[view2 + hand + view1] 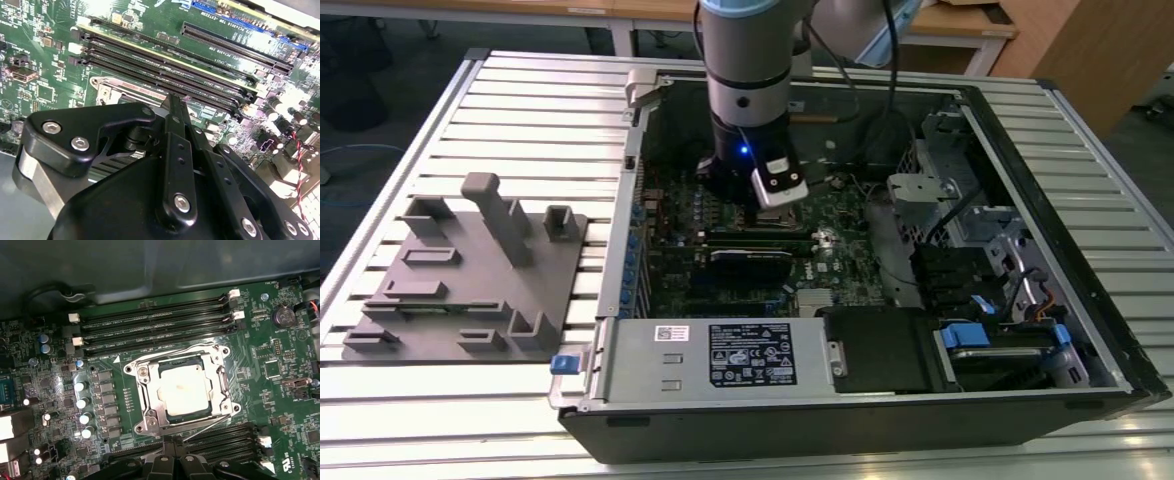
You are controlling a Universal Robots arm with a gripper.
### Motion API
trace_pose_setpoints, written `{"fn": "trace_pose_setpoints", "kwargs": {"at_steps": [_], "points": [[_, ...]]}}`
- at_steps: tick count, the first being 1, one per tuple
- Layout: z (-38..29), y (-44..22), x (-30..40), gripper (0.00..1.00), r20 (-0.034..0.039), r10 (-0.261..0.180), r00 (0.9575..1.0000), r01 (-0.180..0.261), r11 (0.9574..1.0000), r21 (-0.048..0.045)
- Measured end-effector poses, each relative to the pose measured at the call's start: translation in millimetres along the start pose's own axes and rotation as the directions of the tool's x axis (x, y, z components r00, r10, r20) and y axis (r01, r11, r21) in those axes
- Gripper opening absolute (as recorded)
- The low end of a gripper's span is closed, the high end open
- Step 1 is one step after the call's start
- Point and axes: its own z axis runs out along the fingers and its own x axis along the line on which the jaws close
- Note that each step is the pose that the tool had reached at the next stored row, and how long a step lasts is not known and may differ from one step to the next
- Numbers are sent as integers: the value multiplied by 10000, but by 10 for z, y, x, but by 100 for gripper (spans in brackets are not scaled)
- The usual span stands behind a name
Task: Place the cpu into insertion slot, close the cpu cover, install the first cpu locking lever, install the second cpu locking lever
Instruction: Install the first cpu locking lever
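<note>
CPU, the small flat square chip with a dull silver-grey metal top (184,388), sits in the square insertion slot (131,371) on the green circuit board (280,405), as you see in the first wrist view. Over it lies the thin square silver metal cpu cover (150,401), closed flat, its window framing the chip's top. Thin wire locking levers (226,390) run along the socket's sides; you cannot tell whether they are latched. Long black memory slots (155,327) lie beside the socket. The black gripper (171,464) hangs just beside the socket's edge, holding nothing you can see; its fingers are fully shut. In the exterior view, the grey and silver robot arm (747,90) reaches down into the open black computer case (854,420), which rests on a slatted metal table (520,100) beside a grey moulded fixture tray (467,280).
</note>
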Motion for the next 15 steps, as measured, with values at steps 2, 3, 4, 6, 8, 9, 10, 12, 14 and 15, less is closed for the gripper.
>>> {"fn": "trace_pose_setpoints", "kwargs": {"at_steps": [2, 3, 4, 6, 8, 9, 10, 12, 14, 15], "points": [[8, -2, 2, 10, 0, -1, 10000, 1, 10000, 0], [12, -3, 4, 10, 0, 1, 10000, -1, 10000, 0], [15, -4, 8, 10, 0, 1, 10000, -1, 10000, 1], [15, -9, 11, 10, 0, 0, 10000, 0, 10000, 0], [15, -19, 15, 10, -2, 2, 10000, -2, 10000, -8], [14, -23, 19, 10, -3, 2, 10000, -2, 10000, -12], [13, -28, 25, 10, -3, 3, 10000, -3, 10000, -16], [10, -43, 48, 10, -1, 3, 10000, -3, 10000, -19], [7, -58, 77, 10, 0, 2, 10000, -2, 10000, -22], [6, -65, 94, 10, 0, 3, 10000, -3, 10000, -23]]}}
